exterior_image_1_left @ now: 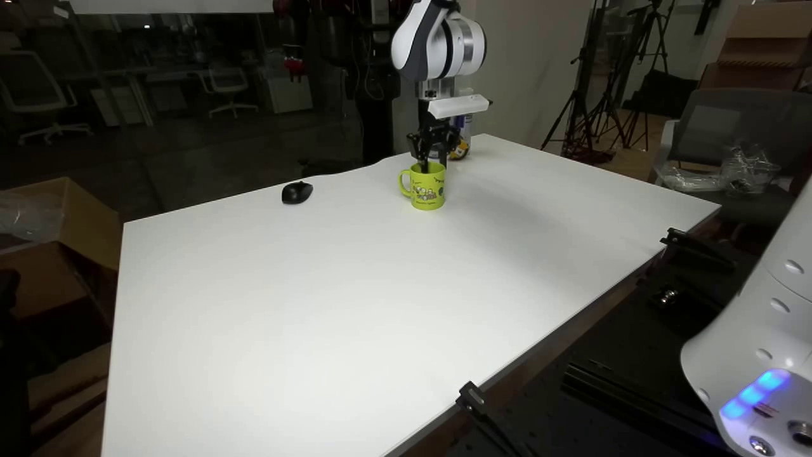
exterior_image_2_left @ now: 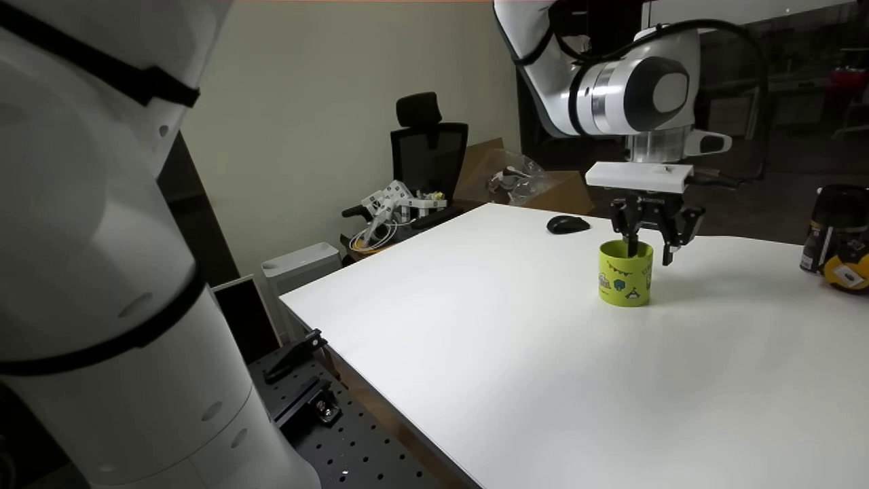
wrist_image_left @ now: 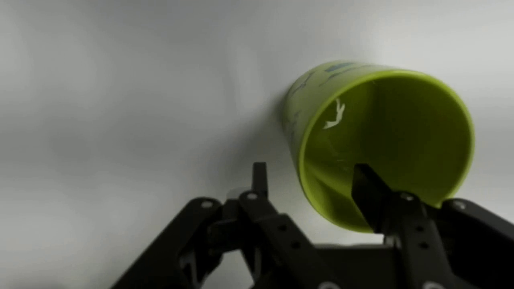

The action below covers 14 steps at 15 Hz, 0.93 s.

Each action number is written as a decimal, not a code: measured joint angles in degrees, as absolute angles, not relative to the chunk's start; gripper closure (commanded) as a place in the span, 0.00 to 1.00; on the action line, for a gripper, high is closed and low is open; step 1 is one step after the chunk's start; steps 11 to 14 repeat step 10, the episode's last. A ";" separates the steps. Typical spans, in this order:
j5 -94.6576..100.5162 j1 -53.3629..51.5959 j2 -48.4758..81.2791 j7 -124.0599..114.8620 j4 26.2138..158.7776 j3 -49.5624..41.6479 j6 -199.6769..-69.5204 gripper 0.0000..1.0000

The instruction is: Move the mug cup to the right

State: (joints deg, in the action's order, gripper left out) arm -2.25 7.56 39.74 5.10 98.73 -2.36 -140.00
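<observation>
The yellow-green mug cup (exterior_image_1_left: 427, 195) stands upright on the white table (exterior_image_1_left: 285, 317), and it also shows in an exterior view (exterior_image_2_left: 623, 284). Its handle points left in an exterior view and is hidden elsewhere. My gripper (exterior_image_2_left: 650, 254) is above it with the fingers pointing down. In the wrist view the gripper (wrist_image_left: 309, 166) is open. One finger reaches inside the mug's mouth and the other is outside, so the mug wall (wrist_image_left: 307, 100) lies between them. A gap shows between each finger and the wall.
A black mouse (exterior_image_1_left: 296, 192) lies on the table, also seen in an exterior view (exterior_image_2_left: 568, 225). A dark spray can (exterior_image_2_left: 836, 224) and a yellow-black round object (exterior_image_2_left: 850, 273) stand near the table's edge, behind the gripper in an exterior view (exterior_image_1_left: 460, 151).
</observation>
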 measured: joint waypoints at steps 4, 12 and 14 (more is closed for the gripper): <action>-2.08 6.14 36.47 3.37 101.44 -3.28 -143.29 0.00; -2.02 4.33 28.10 1.08 108.97 -3.84 -144.48 0.00; -2.02 4.33 28.10 1.08 108.97 -3.84 -144.48 0.00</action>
